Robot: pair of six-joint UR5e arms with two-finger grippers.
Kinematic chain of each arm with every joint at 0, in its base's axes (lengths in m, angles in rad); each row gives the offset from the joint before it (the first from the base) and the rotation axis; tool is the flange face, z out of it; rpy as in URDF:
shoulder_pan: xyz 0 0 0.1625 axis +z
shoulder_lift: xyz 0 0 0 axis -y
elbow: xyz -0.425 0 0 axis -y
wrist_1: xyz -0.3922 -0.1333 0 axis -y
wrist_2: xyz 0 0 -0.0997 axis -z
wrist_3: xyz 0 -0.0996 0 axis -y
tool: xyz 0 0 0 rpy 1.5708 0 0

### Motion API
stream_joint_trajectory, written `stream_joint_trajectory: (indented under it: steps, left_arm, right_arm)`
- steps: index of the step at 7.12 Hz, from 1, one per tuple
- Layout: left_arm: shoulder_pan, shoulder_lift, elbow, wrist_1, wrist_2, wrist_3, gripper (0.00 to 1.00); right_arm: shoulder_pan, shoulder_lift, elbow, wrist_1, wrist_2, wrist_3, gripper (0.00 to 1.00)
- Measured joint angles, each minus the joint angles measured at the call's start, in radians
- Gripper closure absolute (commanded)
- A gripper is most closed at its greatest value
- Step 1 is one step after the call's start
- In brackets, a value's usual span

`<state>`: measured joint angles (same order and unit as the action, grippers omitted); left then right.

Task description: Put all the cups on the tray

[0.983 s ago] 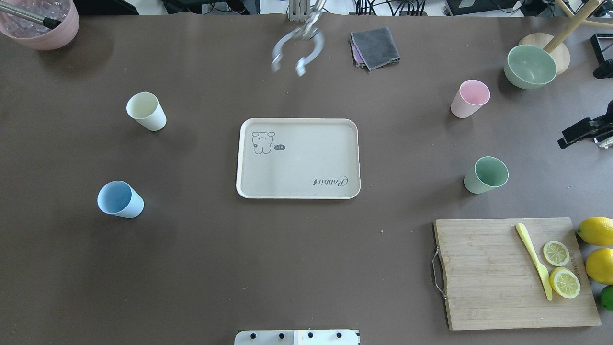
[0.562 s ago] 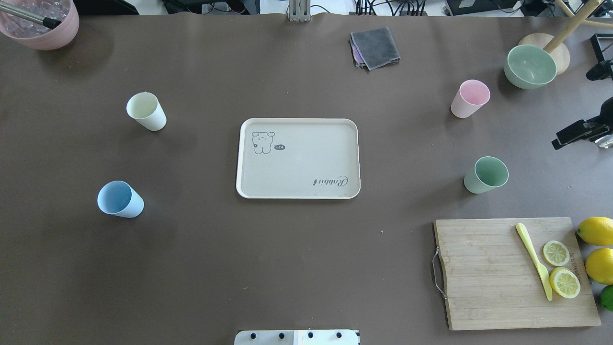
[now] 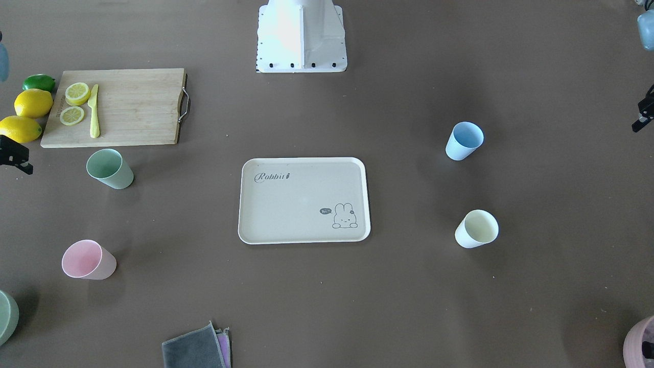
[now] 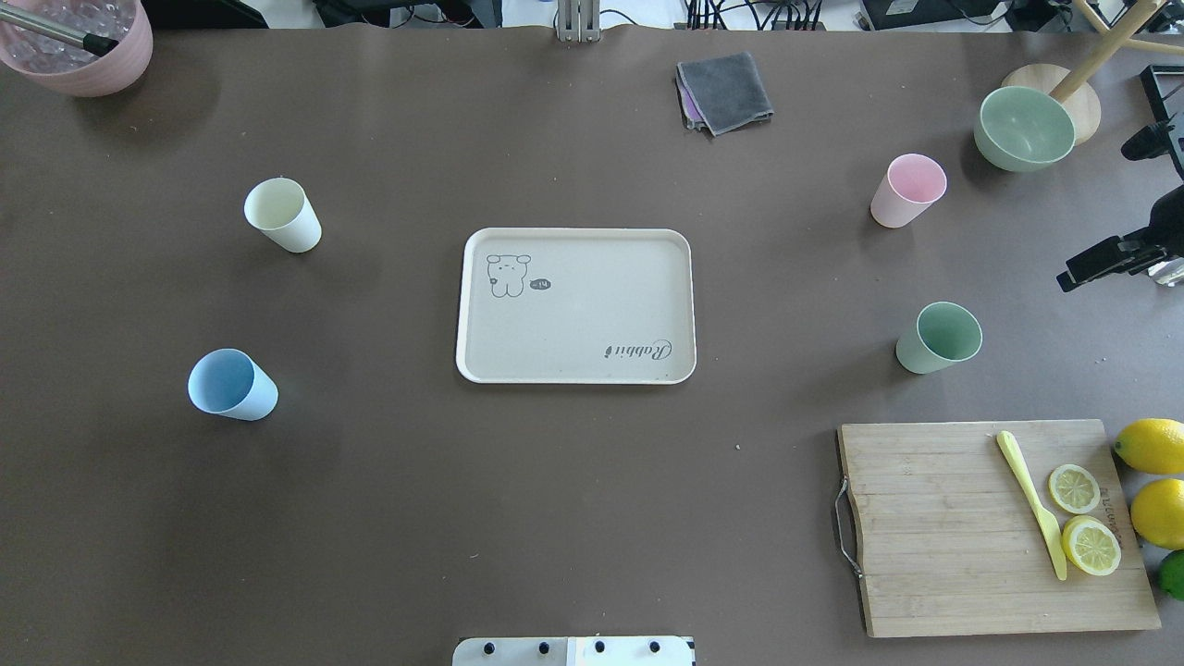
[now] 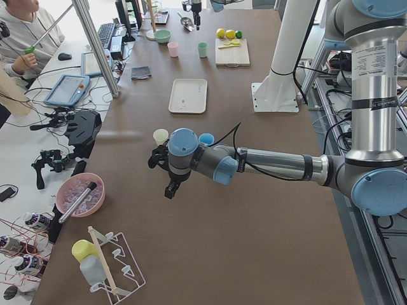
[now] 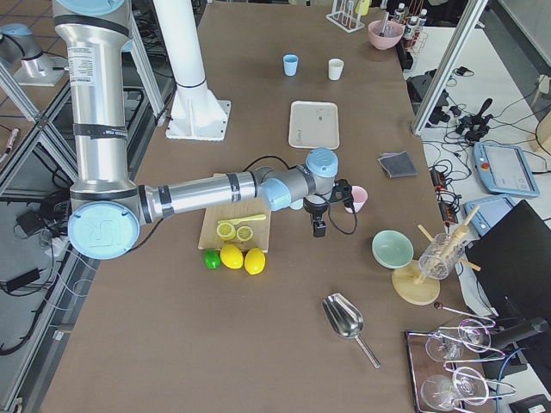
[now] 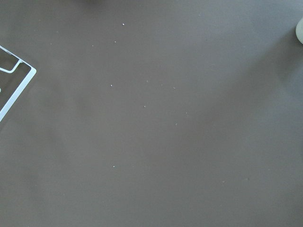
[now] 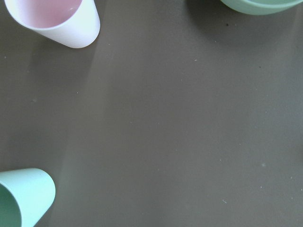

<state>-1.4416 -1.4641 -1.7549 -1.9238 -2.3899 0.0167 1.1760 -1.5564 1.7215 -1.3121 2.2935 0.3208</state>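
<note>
The beige tray (image 4: 575,365) lies bare at the table's middle. The cream-yellow cup (image 4: 282,215) and the light blue cup (image 4: 231,385) stand to its left. The pink cup (image 4: 907,190) and the mint green cup (image 4: 938,338) stand to its right. My right gripper (image 6: 318,225) hovers right of the pink and mint cups, and a black part of it shows at the overhead view's right edge (image 4: 1101,262). My left gripper (image 5: 169,185) hovers beyond the cream and blue cups, off the overhead view. I cannot tell whether either gripper is open or shut.
A wooden cutting board (image 4: 934,527) with lemon slices and a yellow knife lies at the near right, with whole lemons (image 4: 1152,446) beside it. A sage-green bowl (image 4: 1024,128), a grey cloth (image 4: 724,92) and a pink container (image 4: 79,46) stand along the far side.
A blurred grey tongs-like object at the far centre has left the overhead view. The black part of my right gripper has crept left, toward the table's middle. The cups and tray have not moved.
</note>
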Motion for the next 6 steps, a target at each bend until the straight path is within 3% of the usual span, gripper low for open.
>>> stream_joint_trajectory:
  steps: [4, 6]
  left_arm:
    - [0.000, 0.025, -0.041, -0.044, -0.003, -0.008, 0.02]
    - [0.001, 0.019, -0.047, -0.046, -0.002, -0.013, 0.02]
  right_arm:
    - [-0.001, 0.001, -0.003, 0.004, 0.002, -0.001, 0.00]
    - [-0.017, -0.005, -0.006, 0.064, 0.001, -0.001, 0.00]
